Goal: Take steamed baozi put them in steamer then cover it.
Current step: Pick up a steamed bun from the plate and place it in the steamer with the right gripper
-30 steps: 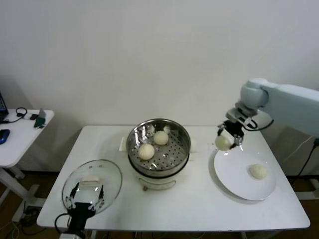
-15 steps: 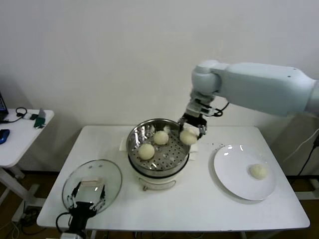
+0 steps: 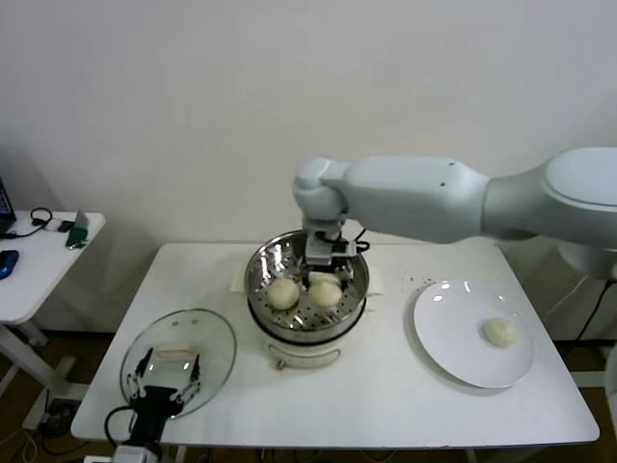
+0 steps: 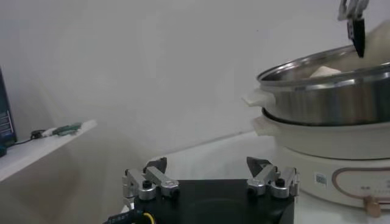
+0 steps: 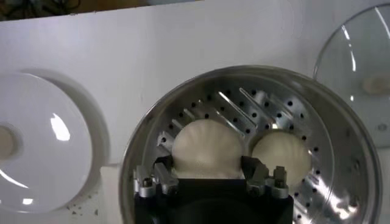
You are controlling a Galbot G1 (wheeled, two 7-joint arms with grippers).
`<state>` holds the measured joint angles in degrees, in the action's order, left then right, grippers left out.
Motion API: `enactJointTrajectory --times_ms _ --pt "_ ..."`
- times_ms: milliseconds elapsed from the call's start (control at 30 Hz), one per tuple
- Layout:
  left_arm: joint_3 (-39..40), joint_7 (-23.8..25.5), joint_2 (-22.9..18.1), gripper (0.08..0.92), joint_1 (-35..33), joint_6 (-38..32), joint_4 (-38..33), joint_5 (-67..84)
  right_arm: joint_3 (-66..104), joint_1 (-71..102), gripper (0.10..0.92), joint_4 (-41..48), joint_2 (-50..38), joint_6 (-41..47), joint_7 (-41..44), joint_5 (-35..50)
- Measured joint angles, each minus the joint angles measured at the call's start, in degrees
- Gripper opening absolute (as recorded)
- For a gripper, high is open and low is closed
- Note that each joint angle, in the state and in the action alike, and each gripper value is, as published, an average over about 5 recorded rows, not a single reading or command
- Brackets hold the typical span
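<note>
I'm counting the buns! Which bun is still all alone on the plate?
The bun on the white plate, at the robot's right. The other visible buns are in the steamer; the right gripper holds one there.

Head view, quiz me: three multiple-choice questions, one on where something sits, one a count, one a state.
1. Where is the cover?
A) on the steamer
B) on the table, at the robot's left front
C) on the plate

2. How many baozi lie on the plate?
A) none
B) one
C) three

3. What is the right pincer doing?
A) closed on a held baozi inside the steamer
B) hanging open over the plate
C) gripping the cover

Answers:
1 B: the cover lies beside the steamer, below the open left pincer.
2 B: a single plate baozi rests there.
3 A: its fingers flank the held baozi above the perforated floor.
</note>
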<state>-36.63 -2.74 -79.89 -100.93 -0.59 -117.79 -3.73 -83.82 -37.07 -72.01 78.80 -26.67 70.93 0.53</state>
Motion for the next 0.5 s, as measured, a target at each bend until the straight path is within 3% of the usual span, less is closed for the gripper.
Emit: enactJointTrajectory --times_ms 300,500 --pt "-0.06 -0.03 0.03 0.823 0.11 -0.2 0.91 0.37 0.19 2.97 0.728 0.51 1.91 -2.03 0.1 -2.45" --pt "-0.01 -0.03 0.03 0.823 0.18 -0.25 1.17 0.4 0.6 3.49 0.81 0.44 2.21 -2.4 0.21 -3.72"
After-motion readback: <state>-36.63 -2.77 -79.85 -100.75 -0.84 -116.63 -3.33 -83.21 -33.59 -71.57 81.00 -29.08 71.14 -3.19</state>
